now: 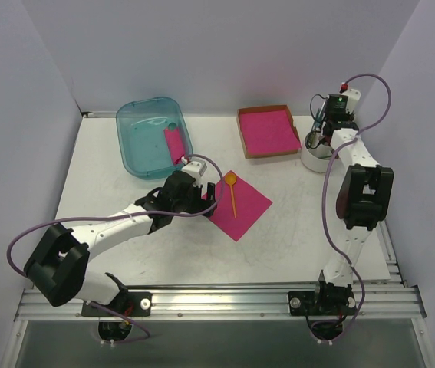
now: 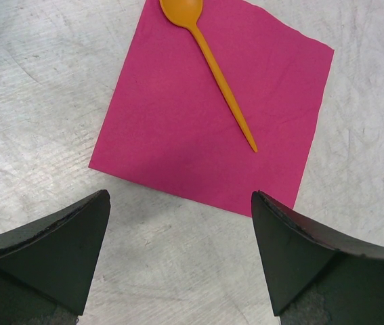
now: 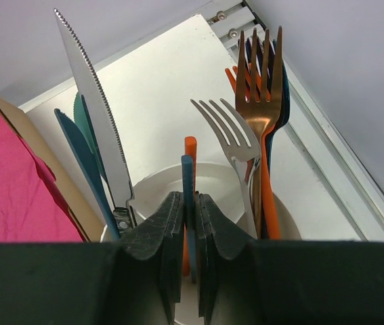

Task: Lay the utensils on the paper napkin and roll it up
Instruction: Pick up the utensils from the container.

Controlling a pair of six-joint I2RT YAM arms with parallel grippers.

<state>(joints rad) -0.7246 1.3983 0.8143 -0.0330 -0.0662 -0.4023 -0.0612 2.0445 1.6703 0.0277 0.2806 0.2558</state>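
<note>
While the left gripper (image 2: 179, 203) hangs wide open and empty over the near edge of the paper napkin (image 2: 178, 115), the orange spoon (image 2: 215, 71) lies diagonally on it, bowl toward the napkin's far corner. Well right of the napkin, the right gripper (image 3: 190, 203) pinches 1 thin blue handle (image 3: 187, 169) in the white cup (image 3: 212, 172) (not a task piece, I judge). The silver fork (image 3: 229, 132) stands upright just to its right.

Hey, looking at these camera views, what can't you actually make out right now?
Top view: the left arm covers the left corner of the magenta paper napkin.
Left wrist view: the frame's top edge cuts the bowl of the orange plastic spoon.
Right wrist view: the right gripper pinches a thin blue handle; its lower end is hidden behind the gripper, inside the white cup.
</note>
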